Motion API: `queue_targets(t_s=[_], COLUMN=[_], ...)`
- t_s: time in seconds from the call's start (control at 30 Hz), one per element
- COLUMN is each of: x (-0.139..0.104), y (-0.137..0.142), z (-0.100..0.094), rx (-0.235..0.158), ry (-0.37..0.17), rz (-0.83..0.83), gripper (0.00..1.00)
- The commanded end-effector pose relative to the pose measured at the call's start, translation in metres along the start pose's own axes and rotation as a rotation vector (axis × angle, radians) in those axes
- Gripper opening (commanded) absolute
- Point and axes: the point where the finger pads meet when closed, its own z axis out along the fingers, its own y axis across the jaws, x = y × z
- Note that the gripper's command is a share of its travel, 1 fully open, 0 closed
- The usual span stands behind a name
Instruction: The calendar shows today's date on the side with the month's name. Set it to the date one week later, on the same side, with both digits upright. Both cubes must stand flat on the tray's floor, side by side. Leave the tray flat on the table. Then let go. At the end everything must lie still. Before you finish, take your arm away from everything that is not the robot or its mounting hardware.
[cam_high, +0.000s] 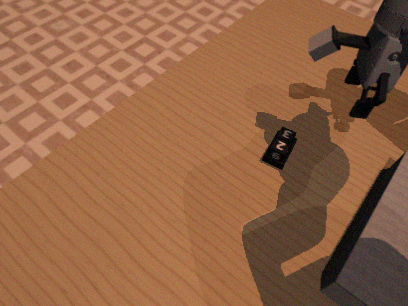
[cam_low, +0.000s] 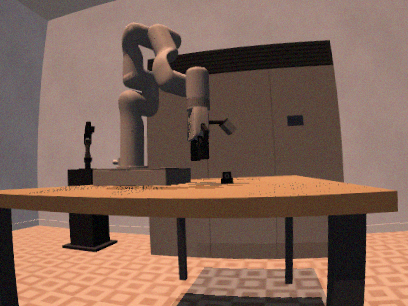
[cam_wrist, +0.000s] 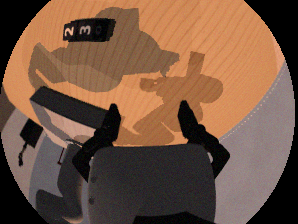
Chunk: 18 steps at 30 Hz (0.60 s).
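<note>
The calendar is a small black tray (cam_high: 266, 159) (cam_low: 227, 181) with two black cubes side by side in it. Their upward faces show a pale 2 (cam_high: 281, 145) (cam_wrist: 69, 32) and a pale 3 (cam_high: 286, 134) (cam_wrist: 85, 30). Dimmer digits show on the end faces: one like a 6 (cam_high: 276, 156) in the top view, one like a 0 (cam_wrist: 98, 30) in the wrist view. The month's name and the cubes' long sides cannot be read. My gripper (cam_high: 356, 95) (cam_low: 199, 158) (cam_wrist: 148, 109) is open and empty, high above the table and off to one side of the calendar.
The robot's base block (cam_high: 375, 220) (cam_low: 130, 176) stands on the wooden table (cam_high: 125, 200) (cam_low: 300, 202) near the calendar. The arm's shadow falls across the calendar's surroundings. A camera block (cam_high: 322, 44) (cam_low: 228, 126) sticks out from the wrist.
</note>
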Motion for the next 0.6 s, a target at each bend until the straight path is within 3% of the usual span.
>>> queue_targets(t_s=[0.0,0.57], x=[0.0008,0.0024], y=[0.0011,0.0005], z=[-0.0012,-0.0016], rx=[-0.003,-0.003], ry=[0.002,0.002], rz=[0.000,-0.054], gripper=[1.00,1.00])
